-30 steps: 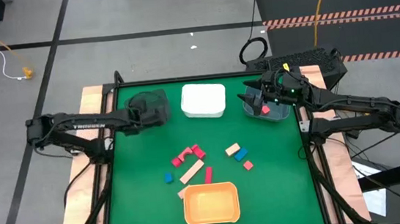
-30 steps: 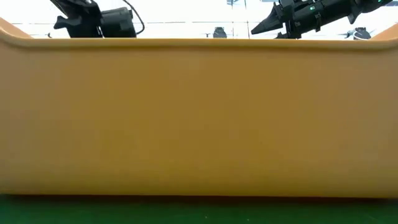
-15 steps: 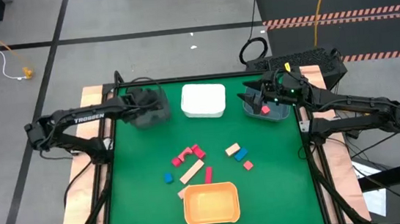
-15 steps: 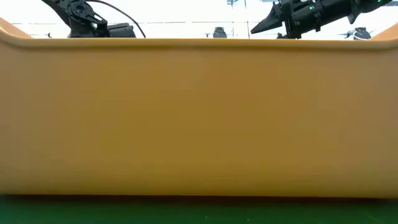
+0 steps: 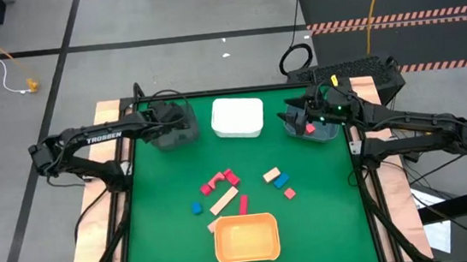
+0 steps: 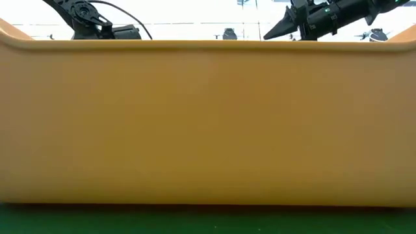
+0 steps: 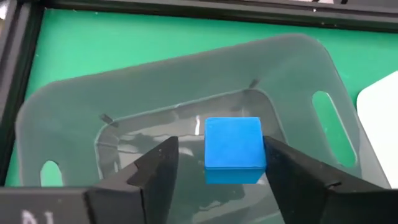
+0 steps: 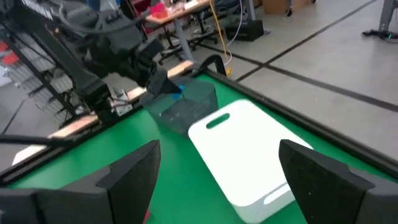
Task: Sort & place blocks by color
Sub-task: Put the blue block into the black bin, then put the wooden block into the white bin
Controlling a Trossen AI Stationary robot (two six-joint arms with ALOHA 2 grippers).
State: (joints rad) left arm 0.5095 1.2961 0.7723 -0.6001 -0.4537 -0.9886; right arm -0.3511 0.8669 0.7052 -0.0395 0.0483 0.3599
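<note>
Several small red, blue and tan blocks lie on the green mat, among them a red arch (image 5: pixel 214 183), a tan bar (image 5: pixel 223 202) and a blue cube (image 5: pixel 196 208). My left gripper (image 7: pixel 219 146) is open above the dark see-through bin (image 7: pixel 74 112) at the far left. A blue cube (image 7: pixel 233 151) sits between its fingers. My right gripper (image 8: pixel 217 155) is open with nothing between its fingers. It hovers over the clear bin (image 5: pixel 328 130) at the far right, where a red block (image 5: pixel 309 128) shows. My left gripper comes at the dark bin from above. The blue cube's side (image 7: pixel 260 149) stands right against one finger (image 7: pixel 292 177); I cannot tell whether they touch. The other finger (image 7: pixel 155 174) is clear of the cube, with a gap between them.
A white bin (image 5: pixel 237 118) stands at the far middle between the two arms. An orange bin (image 5: pixel 244 219) stands at the near edge, and its wall (image 6: pixel 208 123) fills the low view. The blocks lie in a loose cluster just beyond the orange bin.
My left arm has swung toward the far edge and brought its gripper farther over the dark bin, then stayed still for the last half second. The blocks on the mat have not moved.
</note>
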